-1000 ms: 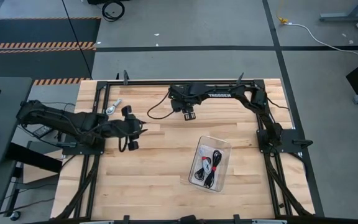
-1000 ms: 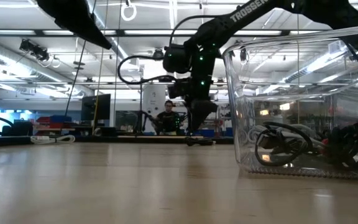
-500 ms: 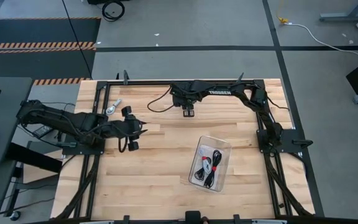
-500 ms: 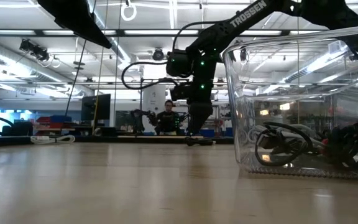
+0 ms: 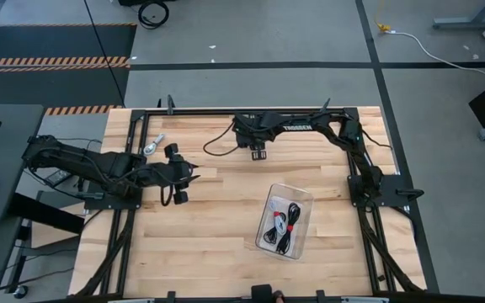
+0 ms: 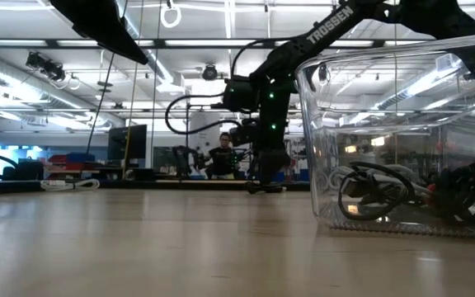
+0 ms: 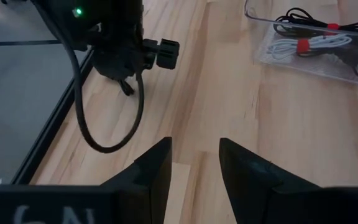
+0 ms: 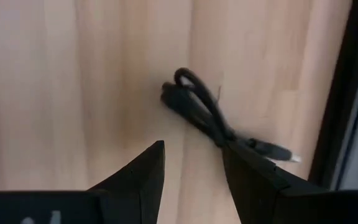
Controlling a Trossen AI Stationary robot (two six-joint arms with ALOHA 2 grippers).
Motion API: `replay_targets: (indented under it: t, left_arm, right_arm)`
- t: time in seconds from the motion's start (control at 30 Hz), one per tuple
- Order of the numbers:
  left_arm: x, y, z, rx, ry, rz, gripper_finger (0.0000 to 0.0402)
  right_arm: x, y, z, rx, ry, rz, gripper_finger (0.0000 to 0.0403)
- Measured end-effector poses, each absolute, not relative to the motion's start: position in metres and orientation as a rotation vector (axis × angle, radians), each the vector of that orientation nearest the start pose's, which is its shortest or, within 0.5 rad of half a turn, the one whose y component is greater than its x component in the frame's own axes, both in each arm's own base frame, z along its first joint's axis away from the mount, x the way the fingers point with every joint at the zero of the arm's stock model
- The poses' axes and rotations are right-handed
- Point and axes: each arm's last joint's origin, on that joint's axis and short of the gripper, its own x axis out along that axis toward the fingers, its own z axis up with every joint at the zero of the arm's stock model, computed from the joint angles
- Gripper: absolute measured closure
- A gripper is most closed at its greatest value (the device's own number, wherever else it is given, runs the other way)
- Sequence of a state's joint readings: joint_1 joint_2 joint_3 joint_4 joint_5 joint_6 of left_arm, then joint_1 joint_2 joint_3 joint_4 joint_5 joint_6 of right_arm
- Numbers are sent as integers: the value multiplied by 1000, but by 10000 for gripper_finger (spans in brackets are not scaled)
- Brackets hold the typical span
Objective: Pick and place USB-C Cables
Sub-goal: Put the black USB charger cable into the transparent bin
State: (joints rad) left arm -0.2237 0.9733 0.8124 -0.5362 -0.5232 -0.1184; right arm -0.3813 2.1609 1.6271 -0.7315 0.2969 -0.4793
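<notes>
On the wooden surface (image 5: pixel 217 236), my clear bin (image 5: pixel 305 202) already holds coiled USB-C cables (image 5: pixel 281 225). My right hand (image 8: pixel 191 163), fingers spread and empty, hovers over a black USB-C cable (image 8: pixel 199 112) near the far edge; it looks light and floppy, so I'd pinch its bundled middle. The left hand (image 7: pixel 194 165) waits released.

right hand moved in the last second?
Yes. In the low view the right hand has come down slightly closer to the table, judged against the clear box, which has stayed put.
</notes>
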Motion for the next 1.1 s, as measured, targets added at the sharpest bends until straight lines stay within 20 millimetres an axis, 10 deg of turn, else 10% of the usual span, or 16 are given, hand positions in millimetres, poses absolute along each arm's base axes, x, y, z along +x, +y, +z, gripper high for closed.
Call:
replay_targets:
  t: [1.1]
  left_arm:
    - [192, -29, 282, 141, 632, 324, 260]
  right_arm:
    - [407, -177, 160, -346, 1303, -202, 252]
